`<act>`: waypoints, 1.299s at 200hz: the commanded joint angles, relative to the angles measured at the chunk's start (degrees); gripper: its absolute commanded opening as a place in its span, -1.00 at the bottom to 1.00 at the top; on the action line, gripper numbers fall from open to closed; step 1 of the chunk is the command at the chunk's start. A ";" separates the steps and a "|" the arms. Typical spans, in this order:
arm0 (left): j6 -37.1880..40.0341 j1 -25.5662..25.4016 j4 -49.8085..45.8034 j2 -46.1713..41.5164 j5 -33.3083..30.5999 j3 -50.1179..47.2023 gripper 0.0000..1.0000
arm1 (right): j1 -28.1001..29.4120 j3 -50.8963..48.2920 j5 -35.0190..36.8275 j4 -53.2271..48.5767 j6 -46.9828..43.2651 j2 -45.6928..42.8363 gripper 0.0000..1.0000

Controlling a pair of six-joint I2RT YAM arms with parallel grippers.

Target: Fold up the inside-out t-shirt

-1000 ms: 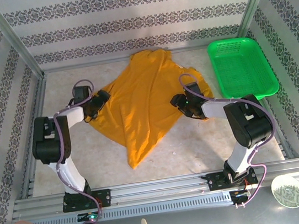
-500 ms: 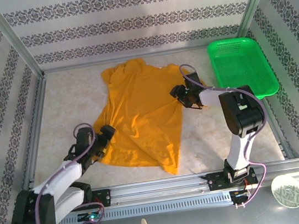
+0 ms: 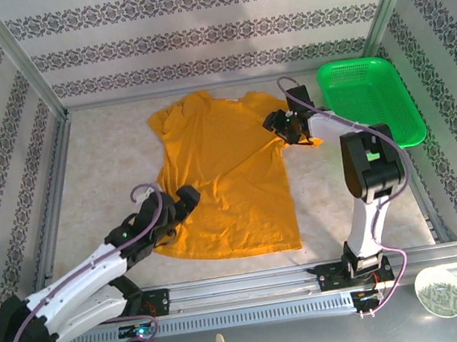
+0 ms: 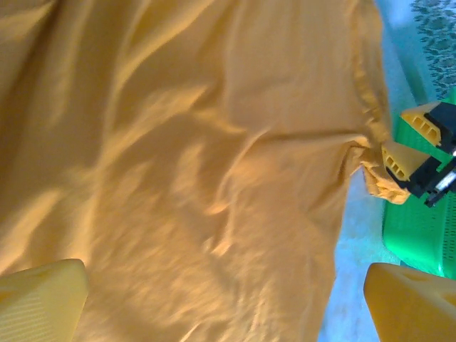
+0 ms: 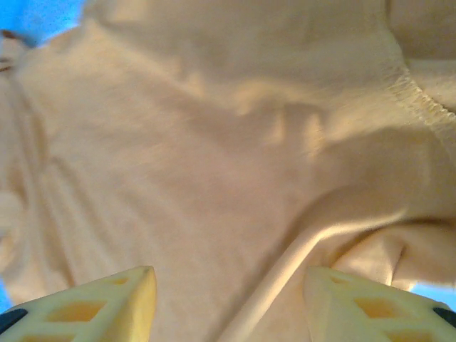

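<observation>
The shirt lies spread on the tabletop, collar to the far side and hem toward the arms. It is judged to be at the flattening stage, with no fold made yet. The left jaws are seen wide open at the near left hem corner, with cloth beneath them and nothing pinched. The right jaws are set at the sleeve on the right, just beside the basket. They stand partly apart with a ridge of cloth running between them, and whether that cloth is gripped cannot be told. For a good result, the sleeve should be drawn outward and laid flat, clear of the basket. The wrinkles across the body should be smoothed before any fold is begun. The hem corner should be pinched low and through both layers, so that the cloth is not dragged askew.
</observation>
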 commanded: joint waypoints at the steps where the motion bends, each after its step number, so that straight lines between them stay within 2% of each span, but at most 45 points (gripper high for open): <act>1: 9.76 6.17 2.86 7.53 2.08 6.79 0.99 | 1.69 -4.93 0.99 -1.15 -3.99 -10.47 0.15; 29: 18.68 17.77 9.67 22.30 11.07 17.56 1.00 | 3.56 -14.73 2.11 2.28 -2.19 -19.04 0.16; 52: 26.06 23.68 8.59 37.05 16.54 33.04 1.00 | 6.66 -20.41 2.45 4.05 -1.24 -22.48 0.16; 91: 33.01 26.24 -0.71 60.03 18.22 61.09 0.99 | 13.45 -26.85 4.67 6.70 1.29 -25.18 0.16; 140: 33.12 28.53 -7.66 76.92 15.80 80.73 0.99 | 18.77 -35.10 8.48 9.63 5.39 -28.87 0.17; 180: 30.20 31.38 -10.60 85.62 16.82 89.73 0.98 | 20.89 -39.45 11.07 8.66 6.24 -30.58 0.19; 203: 28.51 32.82 -11.70 87.73 15.65 90.69 0.98 | 20.80 -40.58 12.25 8.47 6.57 -29.88 0.19; 222: 27.71 34.15 -11.94 86.66 13.77 87.97 0.97 | 20.72 -40.36 12.93 8.34 6.35 -28.94 0.19; 260: 26.12 37.83 -9.58 79.83 10.17 76.13 0.98 | 19.89 -39.08 12.22 9.88 5.47 -25.62 0.19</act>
